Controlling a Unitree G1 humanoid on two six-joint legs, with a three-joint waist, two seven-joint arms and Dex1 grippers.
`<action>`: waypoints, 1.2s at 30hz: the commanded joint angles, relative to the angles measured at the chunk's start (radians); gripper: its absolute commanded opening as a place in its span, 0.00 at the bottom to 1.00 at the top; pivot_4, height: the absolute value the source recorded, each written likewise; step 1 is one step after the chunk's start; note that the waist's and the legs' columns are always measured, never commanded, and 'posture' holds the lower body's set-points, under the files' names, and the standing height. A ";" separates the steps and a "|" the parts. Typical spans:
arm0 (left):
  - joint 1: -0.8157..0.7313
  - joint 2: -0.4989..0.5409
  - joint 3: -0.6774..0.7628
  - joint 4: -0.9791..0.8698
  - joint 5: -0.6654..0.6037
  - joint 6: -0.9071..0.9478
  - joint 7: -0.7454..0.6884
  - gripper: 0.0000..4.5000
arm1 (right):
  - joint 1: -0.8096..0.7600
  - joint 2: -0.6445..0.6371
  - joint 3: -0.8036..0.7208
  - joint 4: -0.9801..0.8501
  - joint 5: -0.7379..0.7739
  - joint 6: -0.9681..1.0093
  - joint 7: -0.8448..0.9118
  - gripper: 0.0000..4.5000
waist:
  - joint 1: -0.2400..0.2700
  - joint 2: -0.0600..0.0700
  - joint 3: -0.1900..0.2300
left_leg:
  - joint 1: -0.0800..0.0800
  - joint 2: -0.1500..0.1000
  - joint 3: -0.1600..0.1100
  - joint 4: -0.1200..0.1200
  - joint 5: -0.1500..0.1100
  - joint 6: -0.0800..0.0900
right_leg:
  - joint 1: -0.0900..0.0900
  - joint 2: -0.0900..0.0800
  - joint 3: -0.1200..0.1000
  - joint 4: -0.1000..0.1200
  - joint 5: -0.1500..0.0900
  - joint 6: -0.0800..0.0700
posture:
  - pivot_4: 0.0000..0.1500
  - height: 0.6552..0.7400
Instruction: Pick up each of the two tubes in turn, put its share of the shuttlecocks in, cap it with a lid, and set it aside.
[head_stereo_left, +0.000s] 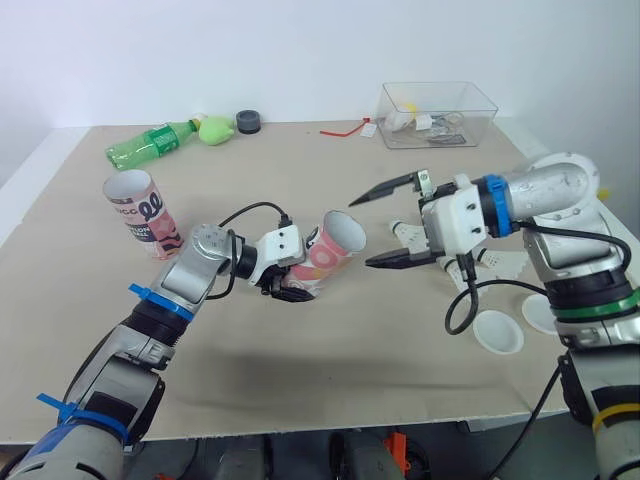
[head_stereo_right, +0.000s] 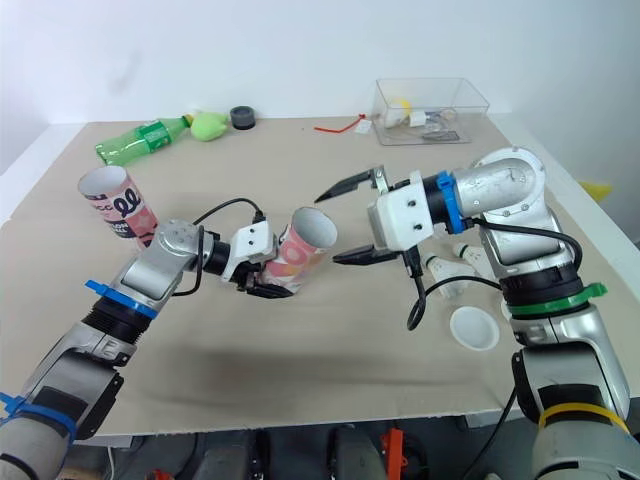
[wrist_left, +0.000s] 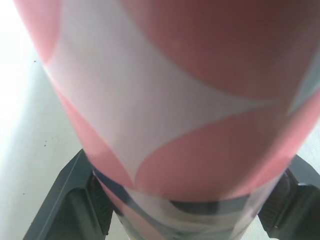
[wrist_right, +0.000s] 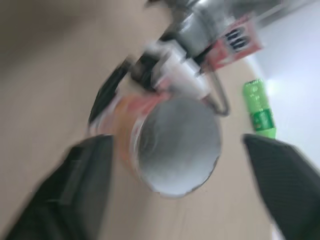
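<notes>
I'm clamping my left gripper (head_stereo_left: 288, 283) on the pink-and-white cardboard tube (head_stereo_left: 335, 243), holding it tilted with its open mouth facing my right gripper (head_stereo_left: 362, 231) for loading. That one's hanging spread wide and empty, just beside the mouth, with the white feathered shuttlecocks (head_stereo_left: 505, 262) lying near it.

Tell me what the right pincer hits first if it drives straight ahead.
Most likely the open mouth of the pink tube, held tilted in the left pincer. The open right pincer points straight at it; the gap between them is hard to judge.
</notes>
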 joint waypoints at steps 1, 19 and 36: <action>-0.007 -0.001 -0.005 0.020 0.014 -0.015 0.006 0.67 | 0.104 0.001 -0.187 -0.082 0.219 0.393 -0.216 0.99 | 0.001 -0.001 0.000 | 0.000 -0.001 0.000 0.000 0.000 0.000 | 0.000 -0.001 0.000 0.000 0.000 0.000 | 1.00 1.00; 0.018 -0.006 -0.004 0.003 0.002 -0.023 0.007 0.67 | 0.876 0.041 -0.705 -0.437 0.562 0.987 -0.678 0.99 | -0.002 0.000 -0.001 | 0.004 -0.003 -0.003 -0.001 0.003 0.003 | 0.005 -0.002 -0.001 0.000 -0.003 0.010 | 1.00 1.00; 0.021 -0.007 -0.002 -0.004 0.004 -0.025 0.005 0.67 | 0.785 0.095 -0.595 -0.182 0.379 0.859 -0.722 0.99 | -0.002 -0.001 -0.001 | 0.008 -0.003 -0.003 -0.002 0.002 0.004 | 0.011 -0.002 -0.001 -0.002 -0.003 0.010 | 1.00 1.00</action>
